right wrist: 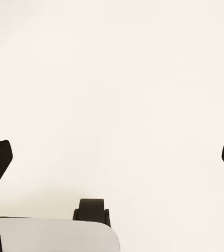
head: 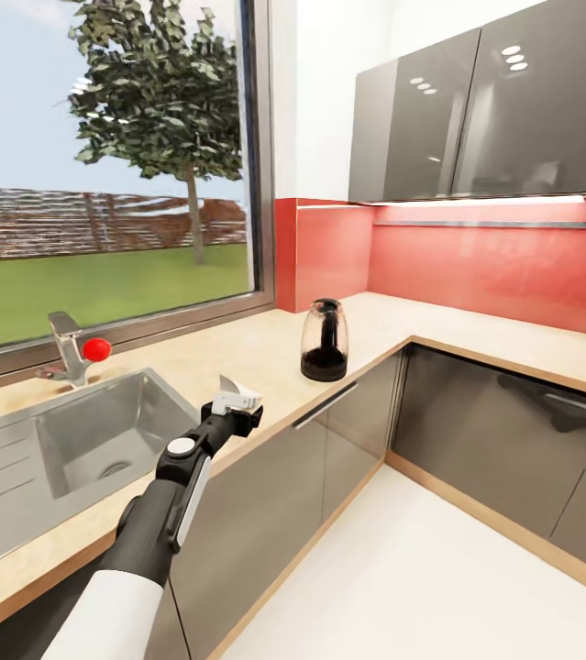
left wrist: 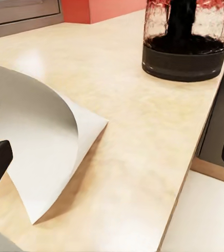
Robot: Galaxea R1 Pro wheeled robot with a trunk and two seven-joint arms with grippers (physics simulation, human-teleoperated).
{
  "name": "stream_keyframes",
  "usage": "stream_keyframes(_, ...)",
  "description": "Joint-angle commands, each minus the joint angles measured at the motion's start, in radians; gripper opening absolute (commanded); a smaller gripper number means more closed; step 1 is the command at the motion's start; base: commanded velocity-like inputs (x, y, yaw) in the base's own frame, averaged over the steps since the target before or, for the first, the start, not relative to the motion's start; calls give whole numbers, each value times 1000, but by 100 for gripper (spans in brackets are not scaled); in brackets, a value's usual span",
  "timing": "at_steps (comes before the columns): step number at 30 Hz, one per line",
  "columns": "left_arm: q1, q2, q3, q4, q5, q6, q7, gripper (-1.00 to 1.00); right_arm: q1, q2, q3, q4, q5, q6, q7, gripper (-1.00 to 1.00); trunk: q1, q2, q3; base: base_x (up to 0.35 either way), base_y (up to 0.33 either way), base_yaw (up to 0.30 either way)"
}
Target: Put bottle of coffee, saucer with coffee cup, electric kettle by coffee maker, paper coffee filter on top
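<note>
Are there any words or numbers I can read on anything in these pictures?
None: no words, numbers or signs can be read.
Rounded clear glass electric kettle with black base: no label on it.
White folded paper coffee filter: blank.
Light tan wood-look kitchen countertop: plain.
Glossy dark grey wall cabinets: light reflections, no writing.
Steel tap with a red knob: no marking.

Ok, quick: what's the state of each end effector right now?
Left end effector: open, paper filter lying on the counter between its fingers, not gripped.
Right end effector: open, empty.
</note>
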Motion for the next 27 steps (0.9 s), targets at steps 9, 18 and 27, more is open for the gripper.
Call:
stream_keyframes(9, -1, 0, 2, 0, -11, 4, -7, 100, -1, 0, 3, 1, 0, -4, 0, 100, 0, -1, -1, 11, -2, 0)
stream_keyframes(18, -1, 0, 1, -1, -11, 4, -7, 100, 0, 0, 2, 1, 0, -4, 0, 100, 0, -1, -1, 1, -83, 0)
stream_keyframes(27, 0, 0, 2, 0, -11, 4, -7, 100, -1, 0, 2, 1, 0, -3, 0, 100, 0, -1, -1, 1, -14, 0)
